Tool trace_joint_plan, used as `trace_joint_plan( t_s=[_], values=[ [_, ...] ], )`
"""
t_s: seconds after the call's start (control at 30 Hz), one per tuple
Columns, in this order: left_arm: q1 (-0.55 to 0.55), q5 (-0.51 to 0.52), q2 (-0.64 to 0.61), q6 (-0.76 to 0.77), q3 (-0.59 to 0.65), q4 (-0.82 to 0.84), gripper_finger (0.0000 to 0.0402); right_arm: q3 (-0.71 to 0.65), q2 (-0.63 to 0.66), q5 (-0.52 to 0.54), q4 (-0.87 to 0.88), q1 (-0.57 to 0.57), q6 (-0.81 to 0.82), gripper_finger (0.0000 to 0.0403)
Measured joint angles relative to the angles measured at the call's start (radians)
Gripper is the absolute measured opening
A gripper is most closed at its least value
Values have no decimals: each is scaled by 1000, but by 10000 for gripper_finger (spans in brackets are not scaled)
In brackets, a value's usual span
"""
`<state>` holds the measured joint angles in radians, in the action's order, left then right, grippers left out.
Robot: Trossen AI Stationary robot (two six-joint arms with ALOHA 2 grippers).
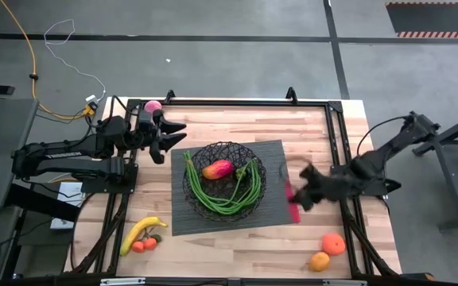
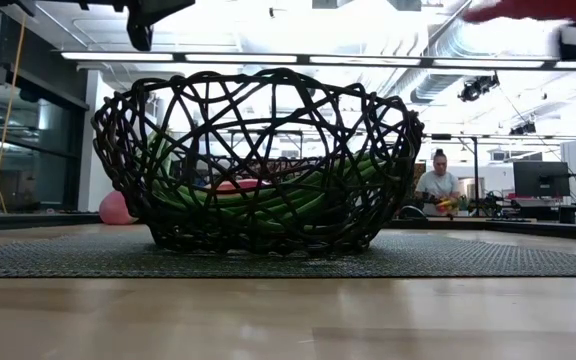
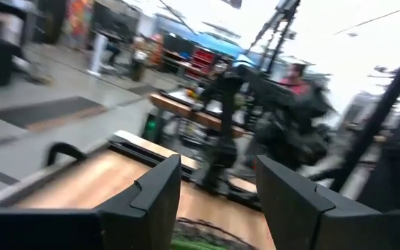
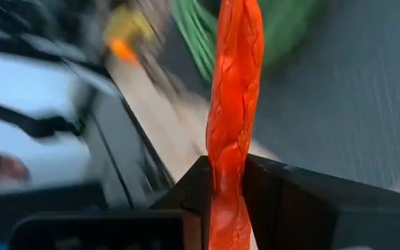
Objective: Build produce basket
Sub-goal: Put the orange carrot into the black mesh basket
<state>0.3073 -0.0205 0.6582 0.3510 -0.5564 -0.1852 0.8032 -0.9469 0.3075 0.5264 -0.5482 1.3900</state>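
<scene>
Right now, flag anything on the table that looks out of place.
Nothing is spilled or damaged. The red chili is off the table, pinched in the right gripper at the mat's right edge; the pink ball sits behind the left gripper.

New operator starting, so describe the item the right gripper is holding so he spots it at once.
Start at the black wire basket on the grey mat, then look to the mat's right edge, where the right gripper is shut on a red chili. It is long, thin and twisted, unlike the round oranges nearby.
</scene>
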Motion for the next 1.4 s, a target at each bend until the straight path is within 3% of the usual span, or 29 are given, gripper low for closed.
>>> trace_joint_plan(
  t_s=[0.13, 0.3, 0.43, 0.67, 1.17, 1.27, 1.4],
  values=[
    [-1, -98, 0, 111, 0, 0, 172, 1, 6, 41, -195, 173, -287, 45],
    [0, -156, 0, 206, 0, -1, 172, 1, -65, -43, -528, 376, -679, 46],
    [0, -156, 0, 218, 0, -8, 172, 2, -141, -155, -759, 484, -869, 46],
    [0, -156, 0, 211, 0, -26, 172, 2, -194, -276, -821, 541, -892, 46],
    [0, -182, 0, 196, 0, -69, 172, 3, -209, -290, -824, 576, -794, 46],
    [0, -183, 0, 196, 0, -101, 172, 53, -272, -305, -764, 575, -801, 46],
    [0, -182, 0, 182, 0, -141, 172, 182, -418, -375, -661, 552, -928, 46]
  ],
)
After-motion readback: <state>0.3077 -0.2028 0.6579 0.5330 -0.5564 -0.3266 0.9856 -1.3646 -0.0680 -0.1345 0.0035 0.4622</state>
